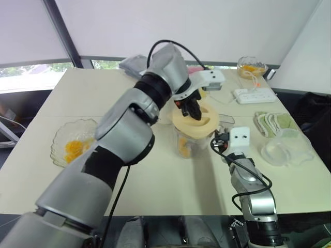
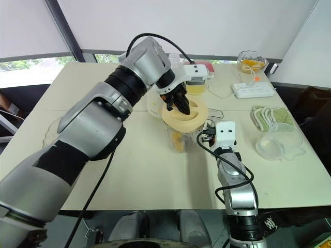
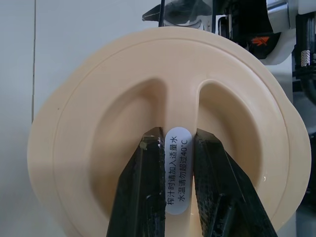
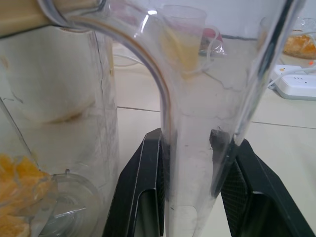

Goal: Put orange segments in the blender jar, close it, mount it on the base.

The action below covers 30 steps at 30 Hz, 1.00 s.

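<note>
The clear blender jar [image 1: 186, 142] stands mid-table with orange segments [image 4: 19, 182] at its bottom. A cream round lid [image 1: 195, 120] lies over the jar's mouth, slightly tilted. My left gripper [image 3: 177, 143] comes down from above and is shut on the lid's central ridge, which carries a white label. My right gripper [image 4: 190, 140] is at the jar's right side, shut on the clear jar handle [image 4: 197, 98]. A white rounded body [image 2: 153, 106], perhaps the blender base, stands just behind the jar.
A glass bowl with orange segments [image 1: 72, 144] sits near the left edge. Along the right side are a power strip [image 1: 253, 95], a folded cloth [image 1: 274, 123], a clear plastic container [image 1: 287, 147] and a small bowl of orange pieces [image 1: 252, 67]. A jug of yellow juice [image 2: 196, 82] stands behind.
</note>
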Available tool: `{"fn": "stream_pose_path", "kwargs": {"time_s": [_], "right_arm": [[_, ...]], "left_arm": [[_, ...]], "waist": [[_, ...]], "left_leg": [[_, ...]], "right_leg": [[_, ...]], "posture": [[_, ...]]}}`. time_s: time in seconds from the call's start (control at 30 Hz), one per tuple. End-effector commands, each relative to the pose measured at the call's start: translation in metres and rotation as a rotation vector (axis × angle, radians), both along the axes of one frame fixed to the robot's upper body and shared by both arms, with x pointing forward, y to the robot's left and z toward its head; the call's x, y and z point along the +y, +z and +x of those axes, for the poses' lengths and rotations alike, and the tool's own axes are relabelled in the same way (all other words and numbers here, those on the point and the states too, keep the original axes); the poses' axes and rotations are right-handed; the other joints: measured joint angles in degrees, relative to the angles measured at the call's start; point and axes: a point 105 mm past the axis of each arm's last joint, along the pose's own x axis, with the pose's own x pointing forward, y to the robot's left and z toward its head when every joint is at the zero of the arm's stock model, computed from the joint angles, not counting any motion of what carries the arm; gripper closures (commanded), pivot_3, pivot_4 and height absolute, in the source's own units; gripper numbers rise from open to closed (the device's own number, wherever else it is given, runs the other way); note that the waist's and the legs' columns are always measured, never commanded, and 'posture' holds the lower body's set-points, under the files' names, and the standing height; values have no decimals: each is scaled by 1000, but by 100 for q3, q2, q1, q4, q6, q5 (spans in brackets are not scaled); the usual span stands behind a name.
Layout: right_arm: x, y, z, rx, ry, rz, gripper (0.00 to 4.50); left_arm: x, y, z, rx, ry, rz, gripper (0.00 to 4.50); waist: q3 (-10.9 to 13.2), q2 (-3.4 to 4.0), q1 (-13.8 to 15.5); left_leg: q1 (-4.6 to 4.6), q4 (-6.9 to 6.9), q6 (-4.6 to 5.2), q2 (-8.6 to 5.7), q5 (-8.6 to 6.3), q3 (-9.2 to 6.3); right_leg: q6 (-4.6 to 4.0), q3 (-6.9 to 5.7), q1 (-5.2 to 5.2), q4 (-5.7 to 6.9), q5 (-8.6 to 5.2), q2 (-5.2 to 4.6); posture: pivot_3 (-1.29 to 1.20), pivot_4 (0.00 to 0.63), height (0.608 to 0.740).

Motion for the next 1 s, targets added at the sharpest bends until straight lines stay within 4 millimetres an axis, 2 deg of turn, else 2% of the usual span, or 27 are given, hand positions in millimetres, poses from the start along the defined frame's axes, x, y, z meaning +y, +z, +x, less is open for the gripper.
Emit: {"fn": "stream_pose_path", "kwargs": {"time_s": [0.03, 0.27, 0.63, 0.87, 1.0], "right_arm": [[12, -2, -4, 5, 57, -40, 3569], [13, -3, -3, 7, 63, -43, 3569], [13, -2, -1, 5, 74, -55, 3569], [12, -2, -1, 5, 78, -61, 3569], [13, -2, -1, 4, 82, -61, 3569]], "left_arm": [[19, -38, 3, 105, 191, 91, 4267], [20, -41, 6, 103, 302, 81, 4267], [22, -36, 8, 12, 115, 64, 4267], [22, -32, 5, 10, 66, 54, 4267], [25, -31, 5, 0, 44, 52, 2391]], "waist": [[-1, 2, 2], [-15, 10, 10], [-28, 15, 6], [-28, 15, -4], [-21, 8, -13]], "left_leg": [[-1, -2, 1, 0, -1, 0], [3, -62, 4, -10, -2, 4], [12, -75, 8, -22, -5, 2], [12, -75, 8, -27, -5, 5], [11, -75, 9, -27, -5, 7]], "right_leg": [[1, 0, 0, -4, 0, -1], [2, -1, 4, -56, 0, -6], [9, -4, 12, -58, -7, -33], [11, -8, 13, -59, -8, -47], [11, -7, 10, -58, -8, -47]], "posture": [[0, 150, 740], [0, 150, 740], [0, 150, 740], [0, 150, 740], [0, 150, 740]]}}
